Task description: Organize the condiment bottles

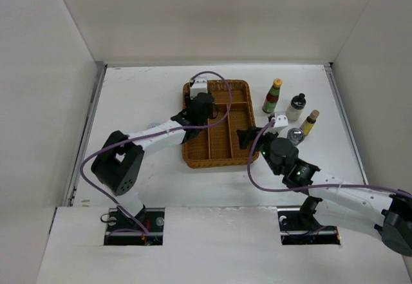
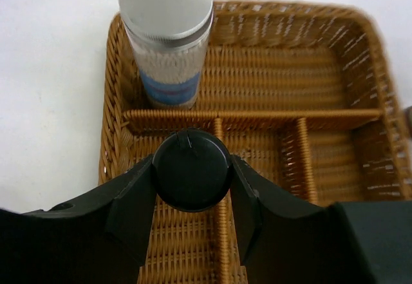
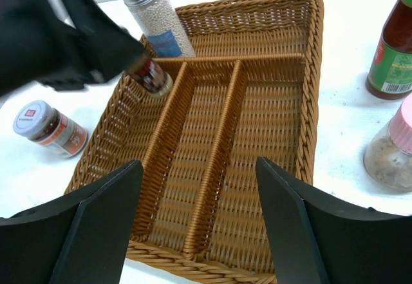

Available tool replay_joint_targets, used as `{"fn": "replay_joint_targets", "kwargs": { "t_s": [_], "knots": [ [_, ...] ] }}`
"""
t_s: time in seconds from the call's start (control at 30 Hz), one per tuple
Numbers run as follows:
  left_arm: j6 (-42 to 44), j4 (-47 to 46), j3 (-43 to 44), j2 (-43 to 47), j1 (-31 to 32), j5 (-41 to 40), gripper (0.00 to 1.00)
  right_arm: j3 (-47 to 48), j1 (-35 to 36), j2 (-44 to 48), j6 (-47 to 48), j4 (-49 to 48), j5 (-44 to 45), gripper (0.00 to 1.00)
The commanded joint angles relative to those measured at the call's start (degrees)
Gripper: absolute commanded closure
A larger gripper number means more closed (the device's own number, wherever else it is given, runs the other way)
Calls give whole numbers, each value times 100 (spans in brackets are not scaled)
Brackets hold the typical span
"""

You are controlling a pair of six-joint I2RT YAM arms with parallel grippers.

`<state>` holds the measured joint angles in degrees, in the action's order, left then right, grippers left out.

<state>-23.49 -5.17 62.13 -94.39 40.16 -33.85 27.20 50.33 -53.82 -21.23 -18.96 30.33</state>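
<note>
Jaws of left gripper (image 2: 192, 190) pinch a black-capped bottle (image 2: 192, 167) over the left slot of the tray (image 2: 360, 20), likely to stand it near the jar (image 2: 168, 33), while right gripper (image 3: 199, 219) hangs spread open.

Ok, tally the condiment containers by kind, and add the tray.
Necked bottles: 3 (red-green bottle, pale bottle, yellow bottle)
Jars: 4 (silver-lidded jar, black-capped jar, white-lidded spice jar, pink-capped jar)
Woven tray: 1
Total: 8

Brown woven tray (image 3: 314, 71), silver-lidded jar (image 2: 168, 39), black-capped bottle (image 2: 191, 171), red-green bottle (image 3: 391, 58)
</note>
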Motion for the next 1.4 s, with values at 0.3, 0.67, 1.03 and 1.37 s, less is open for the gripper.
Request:
{"fn": "replay_joint_targets", "kwargs": {
  "t_s": [0.3,0.67,1.03,1.37],
  "knots": [
    [309,-1003,-113,-510,5,-535,64,5,34,-5,-39,-380,35,22],
    [468,-969,-113,-730,31,-755,57,-22,-10,91,-56,-372,35,22],
    [441,-933,-122,-625,-31,-623,33,-22,-1,144,-56,-363,35,21],
    [441,-942,-245,86,5,-623,25,-22,8,135,-56,-363,35,20]
  ]
}}
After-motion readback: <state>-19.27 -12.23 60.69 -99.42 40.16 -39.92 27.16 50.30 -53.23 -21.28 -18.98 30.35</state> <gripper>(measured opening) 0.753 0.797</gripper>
